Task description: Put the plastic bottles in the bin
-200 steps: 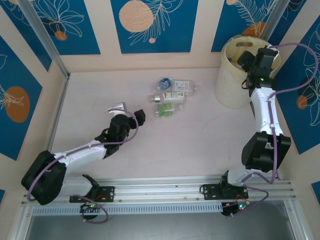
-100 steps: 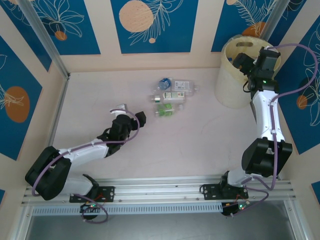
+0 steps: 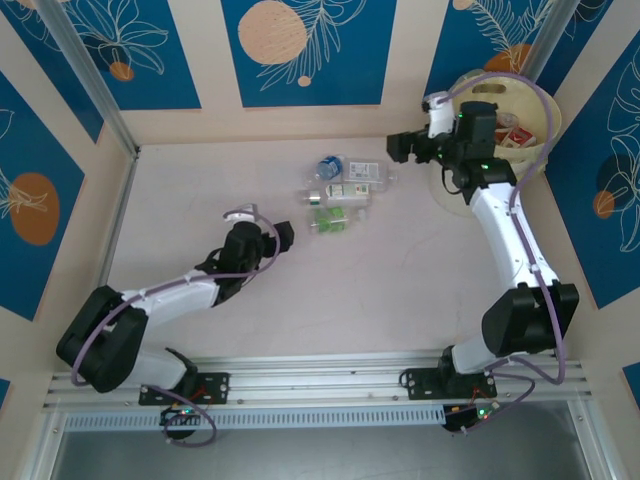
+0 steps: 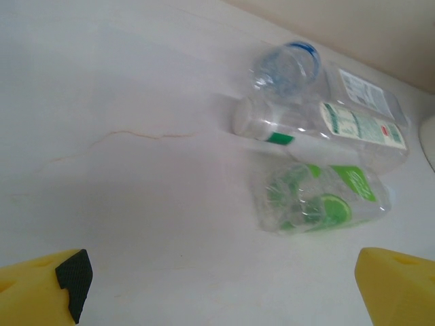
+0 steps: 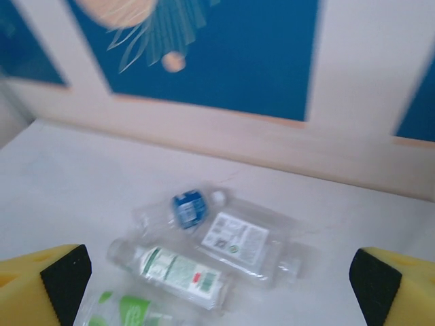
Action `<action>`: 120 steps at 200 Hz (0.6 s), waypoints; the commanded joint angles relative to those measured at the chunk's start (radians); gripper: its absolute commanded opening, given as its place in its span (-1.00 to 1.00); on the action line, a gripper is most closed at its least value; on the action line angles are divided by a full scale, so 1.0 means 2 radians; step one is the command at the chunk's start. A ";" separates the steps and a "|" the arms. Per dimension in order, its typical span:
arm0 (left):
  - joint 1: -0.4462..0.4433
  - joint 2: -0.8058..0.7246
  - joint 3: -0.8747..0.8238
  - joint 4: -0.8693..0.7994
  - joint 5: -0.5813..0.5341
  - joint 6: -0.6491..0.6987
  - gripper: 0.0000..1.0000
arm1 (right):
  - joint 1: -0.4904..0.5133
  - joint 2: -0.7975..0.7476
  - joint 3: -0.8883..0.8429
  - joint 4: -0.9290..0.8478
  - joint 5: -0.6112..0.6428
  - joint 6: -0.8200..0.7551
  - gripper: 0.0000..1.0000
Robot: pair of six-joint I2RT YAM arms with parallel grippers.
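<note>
While the left gripper (image 3: 263,224) and right gripper (image 3: 415,125) are gaping fully open, holding nothing, the plastic bottles (image 3: 340,193) are lying clustered near the far edge of the worktop (image 3: 380,280) and the bin (image 3: 497,80) is standing at its far-right corner beneath blue-panelled walls (image 3: 310,50).

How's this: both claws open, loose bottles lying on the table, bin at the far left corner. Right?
No. The top view shows the bin at the far right corner, not the left. The rest holds: left claw and right claw open, bottles lying on the table.
</note>
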 commanded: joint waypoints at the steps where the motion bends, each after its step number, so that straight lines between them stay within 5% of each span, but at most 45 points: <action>1: 0.000 0.043 0.067 -0.023 0.113 0.128 1.00 | 0.001 0.024 -0.012 -0.020 -0.029 -0.047 0.99; 49: -0.003 0.169 0.208 -0.120 0.234 0.381 1.00 | 0.007 -0.006 -0.074 -0.002 -0.010 0.046 0.99; 120: 0.006 0.299 0.368 -0.265 0.262 0.446 1.00 | 0.005 -0.117 -0.202 0.028 0.044 0.067 0.99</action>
